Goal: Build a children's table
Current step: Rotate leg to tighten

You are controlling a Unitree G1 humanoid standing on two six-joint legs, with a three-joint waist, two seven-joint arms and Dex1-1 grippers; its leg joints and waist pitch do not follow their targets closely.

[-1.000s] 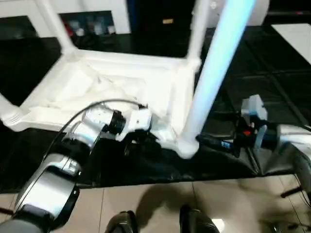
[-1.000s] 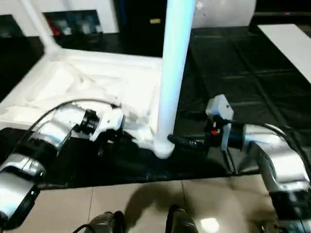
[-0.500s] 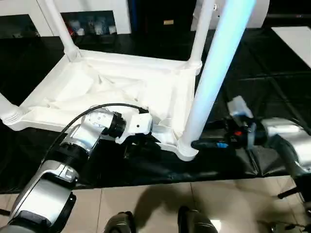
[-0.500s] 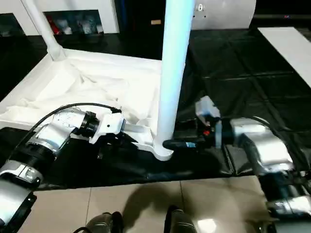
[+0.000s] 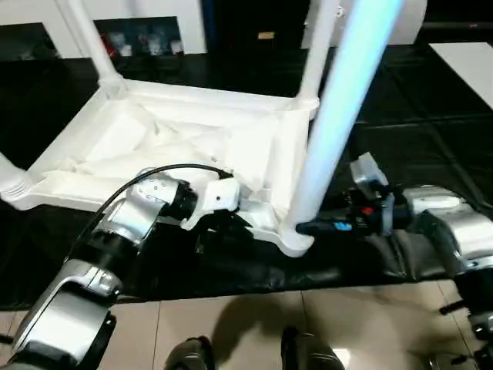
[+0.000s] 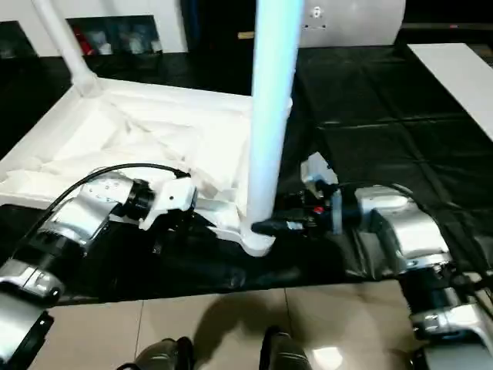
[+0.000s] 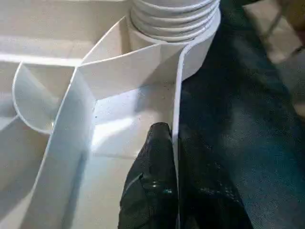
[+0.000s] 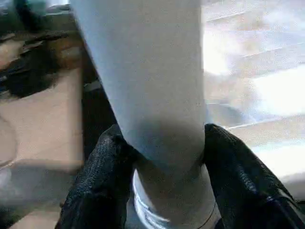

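The children's table lies upside down on the black sheet, its ribbed white top [image 5: 177, 139] facing up. Legs rise from its corners. The near right leg [image 5: 339, 100] stands in its round socket [image 5: 296, 239] close to me. My left gripper [image 5: 231, 220] is shut on the top's thin rim wall [image 7: 177, 95] just beside that socket, with one finger [image 7: 155, 167] inside the rim and the other outside. My right gripper [image 6: 262, 227] reaches in from the right. Its two fingers [image 8: 100, 167] press both sides of that leg's base [image 8: 157, 95].
Two more legs rise at the far left corner [image 5: 88, 38] and the far right corner [image 5: 320, 46], and a leg base shows at the left edge [image 5: 11, 181]. The black sheet [image 5: 416, 131] ends at tiled floor [image 5: 231, 316] near my feet. A white panel [image 5: 470, 62] lies far right.
My right gripper has moved left to the near right leg's base, and its fingers have closed in around it. My left gripper keeps its hold on the rim.
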